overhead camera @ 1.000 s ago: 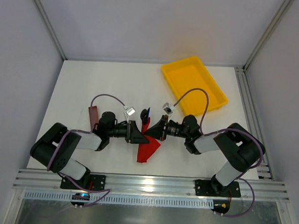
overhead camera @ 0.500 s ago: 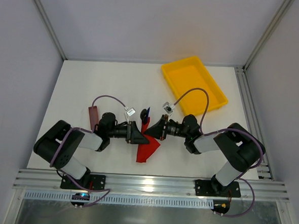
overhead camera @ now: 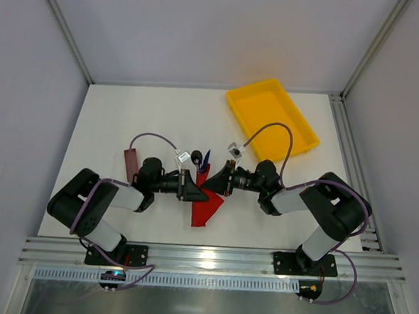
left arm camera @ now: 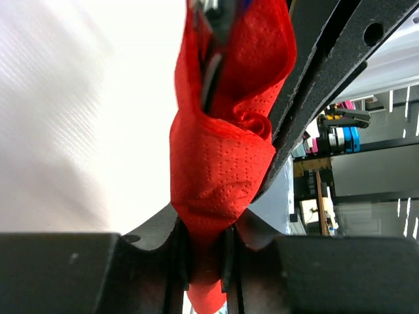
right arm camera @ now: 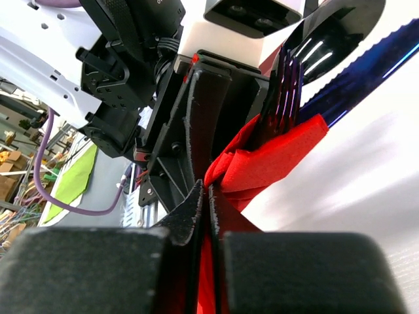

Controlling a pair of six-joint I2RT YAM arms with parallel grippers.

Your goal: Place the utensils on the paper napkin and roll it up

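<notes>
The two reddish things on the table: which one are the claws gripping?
The bright red paper napkin, pinched by the left gripper and right gripper; the dull brownish block lies aside, in no gripper.

Overhead view: bright, even, diffuse light; faint soft shadows on white table. Left wrist view: table blown out to white glare, napkin texture sharp, background soft. Right wrist view: foreground dark, blurred.

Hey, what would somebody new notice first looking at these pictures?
The bright red napkin near the front centre of the table stands out, bunched around the utensils and pinched from both sides by the left fingers and the right fingers. Next comes the yellow tray at the back right corner.
</notes>
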